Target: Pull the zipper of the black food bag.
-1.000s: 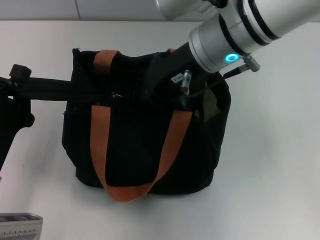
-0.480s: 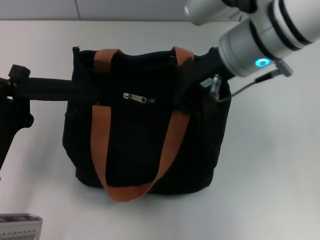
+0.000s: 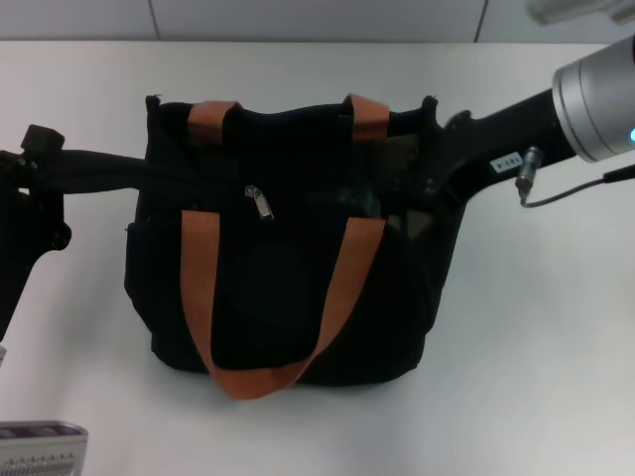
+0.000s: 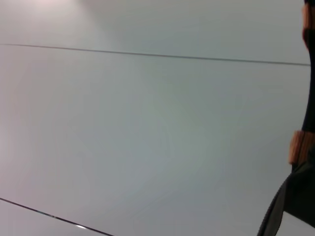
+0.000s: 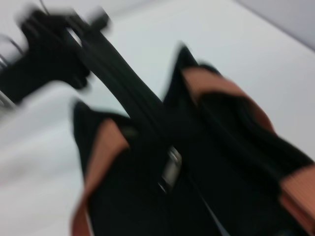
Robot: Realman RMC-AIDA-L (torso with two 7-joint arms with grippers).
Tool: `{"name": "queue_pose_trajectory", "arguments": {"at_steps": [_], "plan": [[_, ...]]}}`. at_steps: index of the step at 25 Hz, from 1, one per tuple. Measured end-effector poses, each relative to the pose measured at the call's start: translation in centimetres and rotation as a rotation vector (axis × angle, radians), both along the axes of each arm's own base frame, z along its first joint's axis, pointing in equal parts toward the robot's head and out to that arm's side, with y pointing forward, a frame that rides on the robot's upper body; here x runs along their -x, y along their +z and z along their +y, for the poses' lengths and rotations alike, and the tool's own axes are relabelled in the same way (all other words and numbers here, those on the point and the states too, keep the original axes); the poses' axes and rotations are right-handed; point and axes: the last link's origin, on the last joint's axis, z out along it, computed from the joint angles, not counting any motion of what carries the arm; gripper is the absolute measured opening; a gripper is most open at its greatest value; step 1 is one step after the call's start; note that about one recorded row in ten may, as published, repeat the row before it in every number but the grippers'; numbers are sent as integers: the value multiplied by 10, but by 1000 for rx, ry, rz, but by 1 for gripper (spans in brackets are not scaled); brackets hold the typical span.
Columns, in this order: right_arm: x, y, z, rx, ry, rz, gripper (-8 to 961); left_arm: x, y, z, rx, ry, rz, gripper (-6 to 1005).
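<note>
Head view: the black food bag (image 3: 288, 248) stands on the white table (image 3: 536, 337). The zipper (image 3: 261, 201) hangs near the bag's left end, about where it was half a second ago. The right claw (image 3: 437, 174), over the bag's middle a second ago, has withdrawn to the right rim; whether it grips anything cannot be told. The left claw (image 3: 149, 177) holds the end of the black strap, left of the bag.

Left wrist view: mostly bare wall panels; a bag edge.

Right wrist view: the zipper's silver tab, free of any grip, only partway along the zip.

Bright even light; right wrist view motion-blurred.
</note>
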Motion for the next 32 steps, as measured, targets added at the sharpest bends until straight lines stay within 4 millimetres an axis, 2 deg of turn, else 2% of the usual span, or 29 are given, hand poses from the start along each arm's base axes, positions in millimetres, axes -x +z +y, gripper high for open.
{"name": "queue_pose_trajectory", "arguments": {"at_steps": [3, 11, 13, 16, 20, 32], "plan": [[12, -5, 2, 48, 5, 81, 62, -1, -1, 1, 5, -5, 0, 77], [36, -33, 24, 105, -41, 75, 108, 2, 0, -3, 6, 4, 8, 78], [40, -40, 28, 119, -53, 68, 164, 3, 0, -4, 5, 6, 9, 78], [42, -52, 32, 137, -66, 51, 248, 3, 0, -4, 5, 7, 9, 79], [44, -62, 32, 154, -69, 32, 258, 2, 0, -3, 6, 5, 9, 79], [49, -74, 29, 153, -87, 7, 303, 1, 0, -2, 6, 1, 7, 80]]}}
